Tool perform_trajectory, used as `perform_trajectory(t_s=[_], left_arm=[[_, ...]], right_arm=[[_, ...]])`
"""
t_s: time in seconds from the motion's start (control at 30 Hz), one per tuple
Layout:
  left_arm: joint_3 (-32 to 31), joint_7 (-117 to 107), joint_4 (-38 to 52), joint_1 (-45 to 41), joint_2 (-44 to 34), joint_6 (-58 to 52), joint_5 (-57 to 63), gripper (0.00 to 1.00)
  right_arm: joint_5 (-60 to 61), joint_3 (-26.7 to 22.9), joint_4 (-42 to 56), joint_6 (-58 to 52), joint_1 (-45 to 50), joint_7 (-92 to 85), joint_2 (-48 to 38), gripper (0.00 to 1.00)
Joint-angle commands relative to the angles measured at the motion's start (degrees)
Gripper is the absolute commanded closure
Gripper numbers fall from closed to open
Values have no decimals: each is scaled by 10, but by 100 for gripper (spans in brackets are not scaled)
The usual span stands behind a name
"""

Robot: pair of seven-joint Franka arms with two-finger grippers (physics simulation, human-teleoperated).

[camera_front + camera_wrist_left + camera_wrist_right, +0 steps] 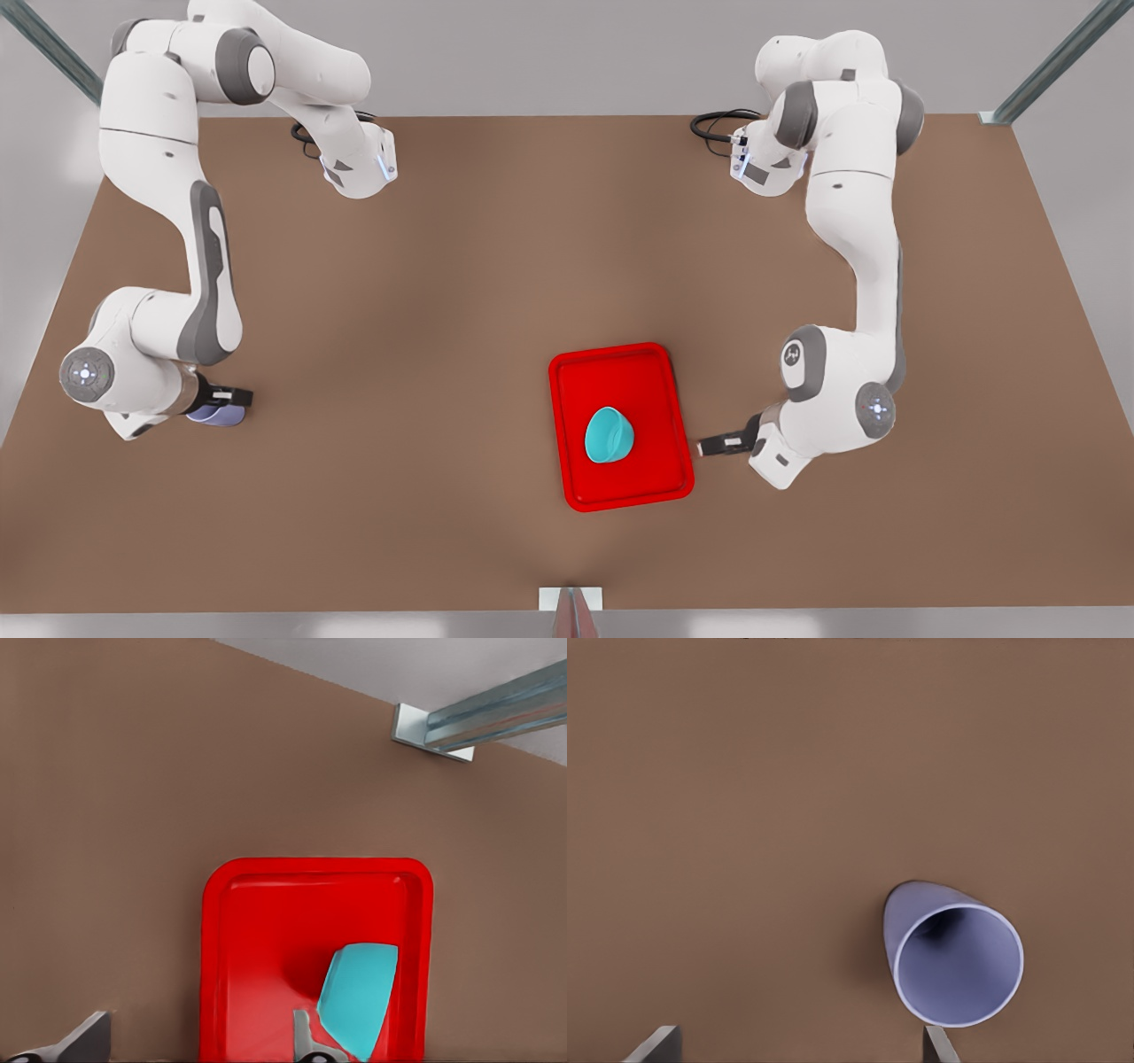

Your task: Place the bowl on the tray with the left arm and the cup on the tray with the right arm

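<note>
The cup (953, 964) stands upright on the brown surface (425, 283), mouth up, well apart from the tray (580, 372), at the front view's left; the right gripper (232, 396) sits just above and beside it, fingers (656, 1043) spread wide with nothing between them, one tip just beside the cup's rim. Step in hand, as I judge it: grasp the cup. To do it well the gripper should shift sideways until the wall sits midway between the fingers, descend low enough to hold below the rim, then close gently; the taper could let it slip. The bowl (609, 435) already lies in the tray, tilted on its side; the left gripper (719, 446) hangs just beside the tray's edge, fingers apart and empty, waiting; the cup should land on the bare red floor away from the bowl.
</note>
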Motion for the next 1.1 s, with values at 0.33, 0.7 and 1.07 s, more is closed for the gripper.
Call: perform_trajectory(t_s=[0.33,0.7,1.07], left_arm=[[-34,25,-58,42,-211,-153,280,0],[-34,34,-97,42,-237,-148,279,0],[-34,28,-97,42,-232,-150,278,0]], right_arm=[[1,-16,-13,48,0,-80,28,0],[1,-21,-18,80,-3,-93,59,0],[13,-26,-37,105,-6,-115,69,62]])
